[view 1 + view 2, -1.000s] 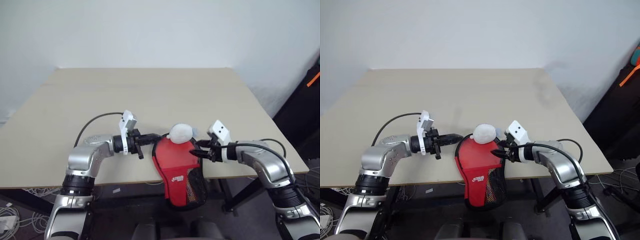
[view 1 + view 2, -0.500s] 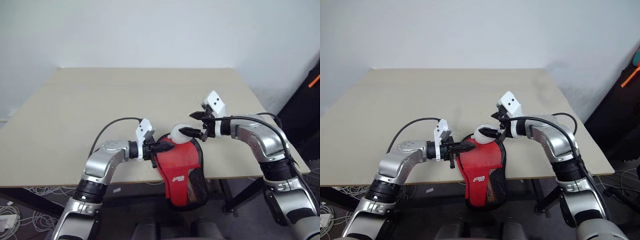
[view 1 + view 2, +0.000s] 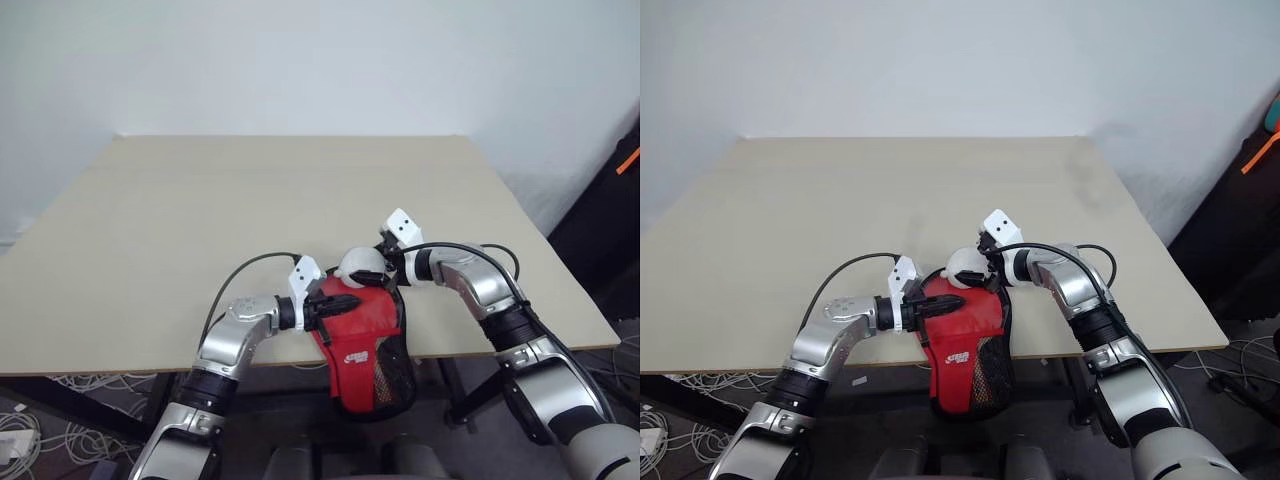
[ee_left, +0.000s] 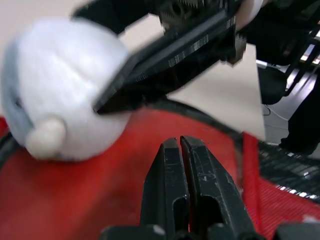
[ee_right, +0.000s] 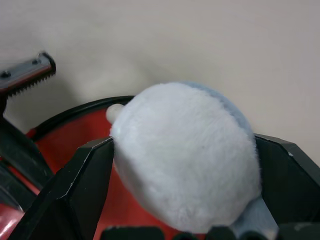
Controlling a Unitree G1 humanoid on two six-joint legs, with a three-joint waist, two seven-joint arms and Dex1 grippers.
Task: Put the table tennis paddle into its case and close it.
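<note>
case (image 3: 365, 335) at the near table (image 3: 150, 230) edge, both claws on it
i see its long axis run toward me, narrow mesh end hanging off the edge. my left gripper (image 4: 181, 150) is pressed together over the red cover; my right gripper (image 5: 185, 165) is spread around a white plush ball (image 5: 182, 150).

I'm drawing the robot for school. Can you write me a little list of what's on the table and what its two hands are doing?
table: pale wooden tabletop
case: red paddle-shaped soft case with black edging and mesh pocket, hanging over the table's near edge
toy: fluffy white round plush toy, resting on the case's top
left end effector: shut, over the red case
right end effector: fingers wide open on both sides of the plush toy
paddle: not visible
</note>
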